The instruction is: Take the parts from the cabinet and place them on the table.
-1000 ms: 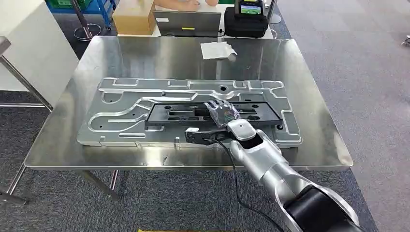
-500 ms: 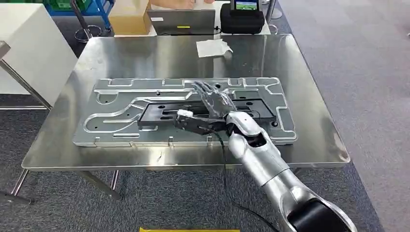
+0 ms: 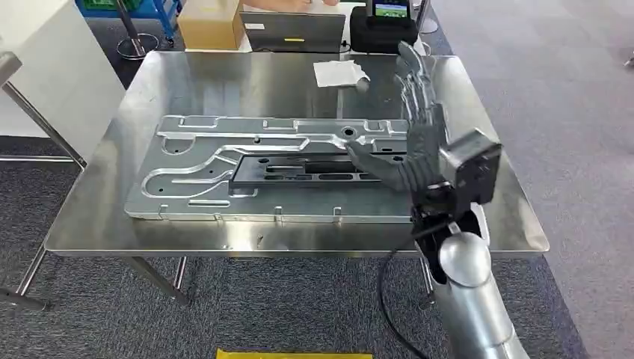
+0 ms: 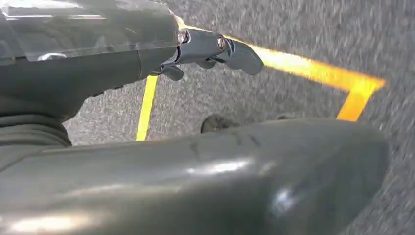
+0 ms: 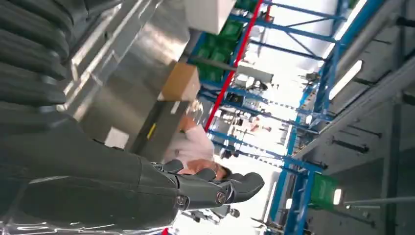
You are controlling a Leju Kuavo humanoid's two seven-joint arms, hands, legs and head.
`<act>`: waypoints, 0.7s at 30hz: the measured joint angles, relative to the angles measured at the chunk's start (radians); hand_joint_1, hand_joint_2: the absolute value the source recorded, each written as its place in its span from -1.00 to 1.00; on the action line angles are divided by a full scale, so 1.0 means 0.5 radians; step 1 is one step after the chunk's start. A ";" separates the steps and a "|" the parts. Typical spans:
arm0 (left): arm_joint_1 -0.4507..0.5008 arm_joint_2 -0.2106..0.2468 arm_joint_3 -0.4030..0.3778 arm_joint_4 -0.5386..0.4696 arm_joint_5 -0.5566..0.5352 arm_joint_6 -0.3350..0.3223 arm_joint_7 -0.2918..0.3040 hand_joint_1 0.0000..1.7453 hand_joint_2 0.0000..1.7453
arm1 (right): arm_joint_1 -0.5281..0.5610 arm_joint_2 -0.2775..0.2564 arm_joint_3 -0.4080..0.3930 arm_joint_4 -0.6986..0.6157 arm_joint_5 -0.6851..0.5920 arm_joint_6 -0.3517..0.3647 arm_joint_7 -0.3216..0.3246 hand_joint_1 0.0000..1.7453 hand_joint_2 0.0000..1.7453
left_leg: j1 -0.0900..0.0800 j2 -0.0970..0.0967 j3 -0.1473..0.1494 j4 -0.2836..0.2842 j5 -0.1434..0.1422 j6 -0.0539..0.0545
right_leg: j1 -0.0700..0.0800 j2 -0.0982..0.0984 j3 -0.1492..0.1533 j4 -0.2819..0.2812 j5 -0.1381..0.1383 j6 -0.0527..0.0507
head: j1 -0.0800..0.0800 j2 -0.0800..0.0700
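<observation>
I've got the steel table (image 3: 224,82) carrying the big grey plate (image 3: 194,187), black part (image 3: 299,168) lying on that plate, my right hand (image 3: 419,142) above its end, fingers (image 3: 410,67) spread, grasping nothing — a low swing could nudge that part askew.

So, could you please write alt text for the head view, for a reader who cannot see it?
The robot's right hand is raised with fingers spread, holding nothing, above the right side of a steel table. A black part lies flat on a large silver plate on the table. At the far edge lie a white paper, a cardboard box and a laptop.
</observation>
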 joint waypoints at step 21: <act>0.006 -0.020 0.157 0.000 0.128 0.106 0.016 -1.00 -1.00 | 1.197 -0.008 -0.523 -0.219 0.224 0.221 -0.410 -1.00 -1.00 | 0.001 0.002 -0.111 0.531 -0.153 -0.131 | 0.010 -0.119 0.066 -0.223 0.193 -0.101 | -0.002 0.000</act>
